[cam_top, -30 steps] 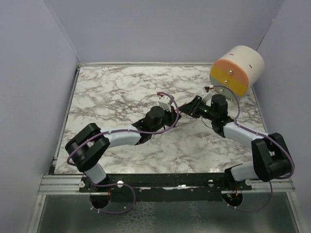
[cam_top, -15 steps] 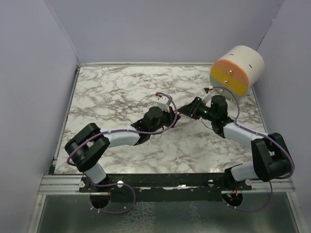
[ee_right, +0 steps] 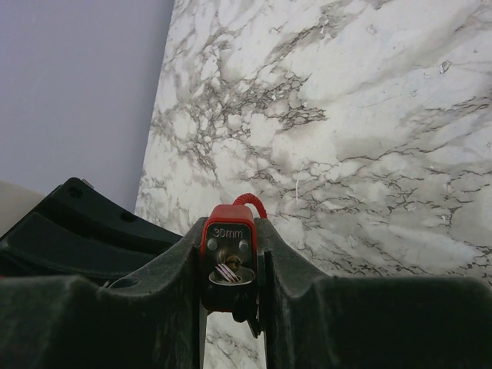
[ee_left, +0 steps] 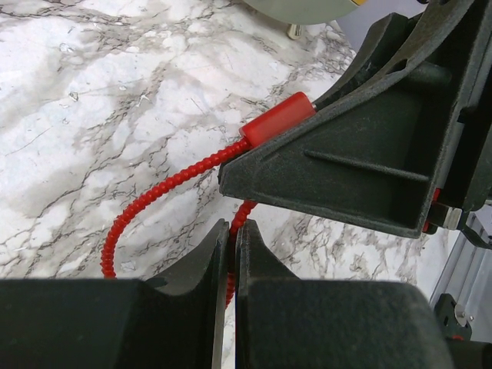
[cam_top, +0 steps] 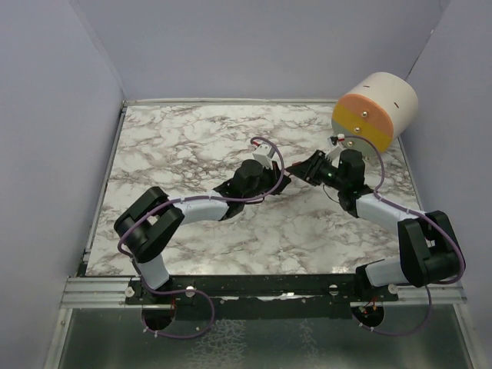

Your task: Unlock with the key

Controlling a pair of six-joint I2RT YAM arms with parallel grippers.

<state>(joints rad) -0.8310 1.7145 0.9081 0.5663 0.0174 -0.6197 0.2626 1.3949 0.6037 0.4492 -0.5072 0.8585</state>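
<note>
A red padlock marked 30mm sits between the fingers of my right gripper, which is shut on its body. A silvery key sticks out of its keyhole, seen edge-on. The lock's red ribbed cable loops over the marble and ends in a red cap at the right gripper's finger. My left gripper is shut on this cable just below that finger. In the top view both grippers, left and right, meet tip to tip at the table's middle right.
A large cream drum with an orange and yellow face lies on its side at the back right, close behind the right wrist. Purple walls enclose the marble table on three sides.
The left arm has reached further right and away from its base, keeping its gripper up against the right gripper. The right gripper has shifted slightly right with the padlock.
</note>
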